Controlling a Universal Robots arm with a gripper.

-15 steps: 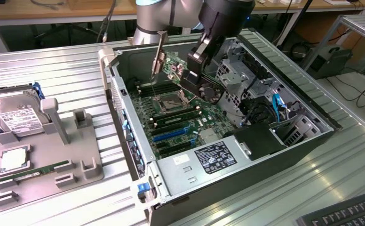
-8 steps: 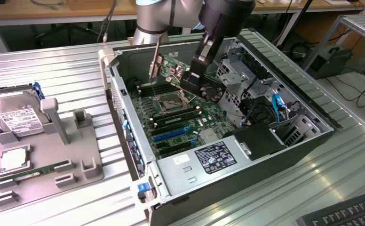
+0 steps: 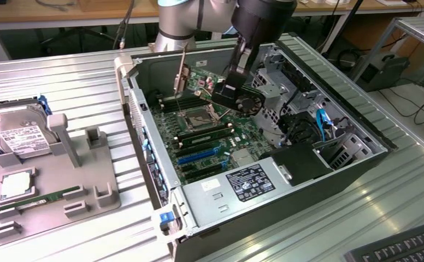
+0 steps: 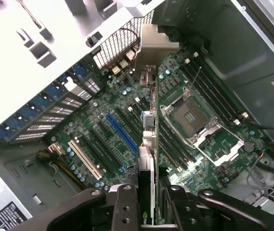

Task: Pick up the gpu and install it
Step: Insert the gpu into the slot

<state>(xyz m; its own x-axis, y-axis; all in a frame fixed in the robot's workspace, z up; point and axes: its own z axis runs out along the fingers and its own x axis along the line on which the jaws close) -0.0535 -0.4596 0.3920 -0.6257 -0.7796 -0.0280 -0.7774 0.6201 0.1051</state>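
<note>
Green gpu (image 3: 194,75), blue slot (image 4: 121,132), grey tray (image 3: 102,191).

gpu (image 4: 146,166) above motherboard (image 4: 96,122), inside case (image 3: 292,215)

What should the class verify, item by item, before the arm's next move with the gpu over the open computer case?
1. Grip: ok; the jaws are shut on the gpu.
2. Card height: ok; it hangs above the motherboard, not seated.
3. Blue slot: ok; empty.
4. Silver bracket facing the case's perforated rear wall: ok.
5. Card edge lined up with a slot: cannot tell.
6. Blue cable: ok; away from the slots.
</note>
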